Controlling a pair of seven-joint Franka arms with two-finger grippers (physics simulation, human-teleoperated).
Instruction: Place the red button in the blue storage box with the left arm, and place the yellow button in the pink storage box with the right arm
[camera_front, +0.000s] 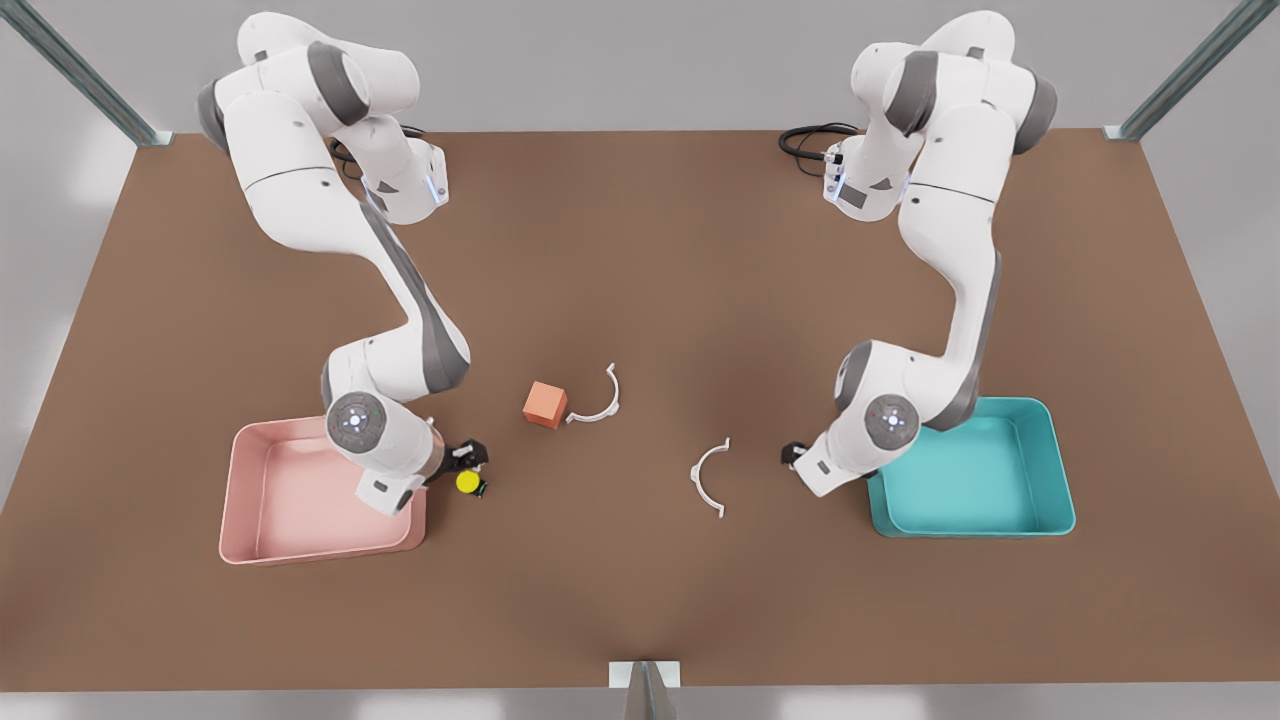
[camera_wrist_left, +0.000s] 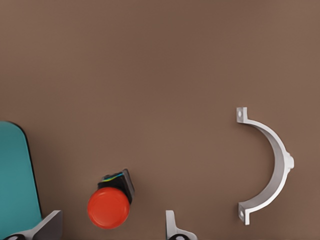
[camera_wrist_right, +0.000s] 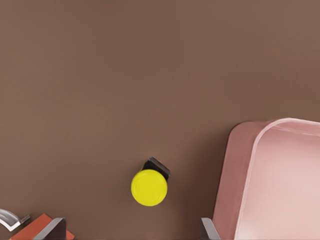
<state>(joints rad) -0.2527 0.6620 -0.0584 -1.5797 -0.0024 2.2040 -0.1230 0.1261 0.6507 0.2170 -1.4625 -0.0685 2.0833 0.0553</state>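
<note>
We note an orange cube (camera_front: 545, 404) on the brown table (camera_front: 640, 250). Two white half-ring clamps (camera_front: 599, 396) (camera_front: 709, 477) lie nearby.

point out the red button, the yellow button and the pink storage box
red button (camera_wrist_left: 109, 208), left wrist view, on the round red cap
yellow button (camera_wrist_right: 149, 187), right wrist view, on the round yellow cap
pink storage box (camera_front: 300, 552), front view, on the near rim

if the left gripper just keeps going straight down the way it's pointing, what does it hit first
Most likely the red button: in the left wrist view it sits between the open fingers of the left gripper, on the table beside the blue storage box. How far off it is cannot be judged.
</note>
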